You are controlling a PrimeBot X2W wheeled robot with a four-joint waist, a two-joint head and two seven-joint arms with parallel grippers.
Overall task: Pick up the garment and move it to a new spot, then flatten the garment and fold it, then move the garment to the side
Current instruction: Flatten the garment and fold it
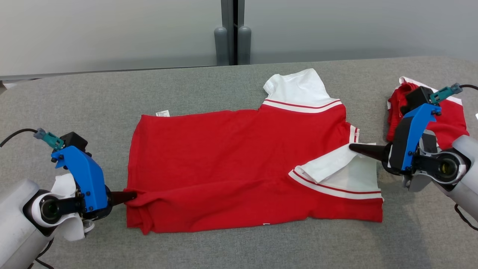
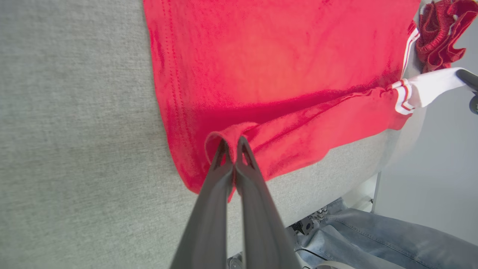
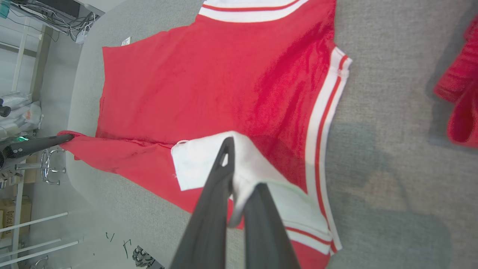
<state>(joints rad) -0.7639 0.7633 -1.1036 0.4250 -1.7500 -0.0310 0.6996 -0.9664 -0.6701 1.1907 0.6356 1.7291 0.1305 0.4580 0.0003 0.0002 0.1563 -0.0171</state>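
Garment [image 1: 239,164] lies flat on table [image 1: 74,112], long axis 9-to-3 in head view; left gripper [image 1: 130,196] clamps hem [image 1: 129,168] at 9, right gripper [image 1: 354,148] clamps white sleeve [image 1: 332,166] at 3. Left wrist view: fingers [image 2: 213,194] closed on red fold at 12. Right wrist view: closed on sleeve, body toward 11.

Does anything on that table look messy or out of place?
Yes: a second red garment lies loosely folded at the table's right end, unlike the spread-out red shirt. A white label also pokes out from the shirt's far edge.
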